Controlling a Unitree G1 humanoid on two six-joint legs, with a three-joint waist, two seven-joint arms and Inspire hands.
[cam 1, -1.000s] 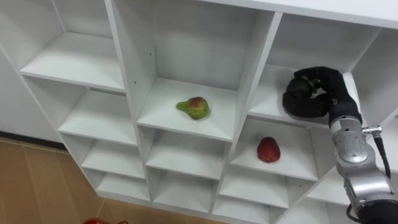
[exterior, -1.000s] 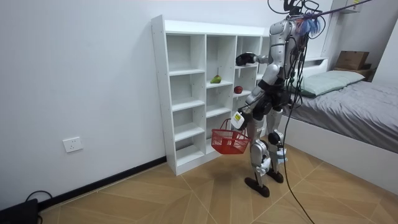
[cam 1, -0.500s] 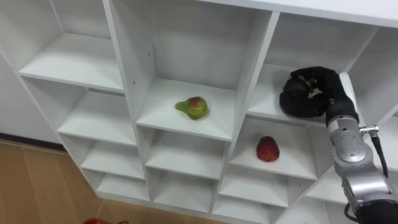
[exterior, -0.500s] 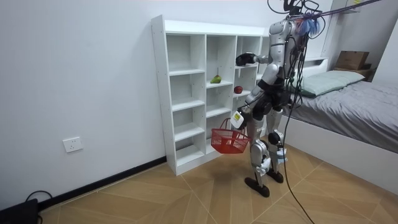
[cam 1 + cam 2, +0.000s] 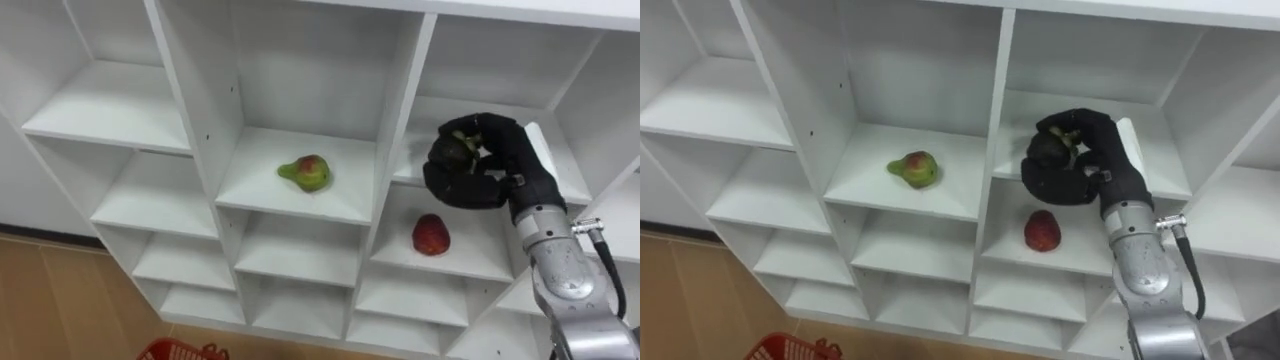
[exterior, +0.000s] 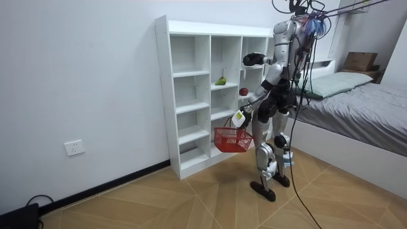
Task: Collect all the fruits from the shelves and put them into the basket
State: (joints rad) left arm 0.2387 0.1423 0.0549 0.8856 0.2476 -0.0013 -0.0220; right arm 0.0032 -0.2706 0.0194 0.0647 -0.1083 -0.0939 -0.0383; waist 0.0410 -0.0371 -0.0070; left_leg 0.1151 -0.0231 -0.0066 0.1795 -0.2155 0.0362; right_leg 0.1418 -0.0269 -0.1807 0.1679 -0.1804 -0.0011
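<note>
left eye view: pick step done, right hand [image 5: 503, 168] clenched round dark green fruit [image 5: 454, 152] before closet [image 5: 402, 90]. room view: left hand [image 6: 242, 123] grips red basket [image 6: 231, 139]. next: lower fruit into basket.

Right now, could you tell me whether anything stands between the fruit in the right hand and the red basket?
Nothing visible does. The right hand is curled round a dark green fruit in front of the shelf unit; the red basket hangs from the left hand lower down, with open air between them.
</note>
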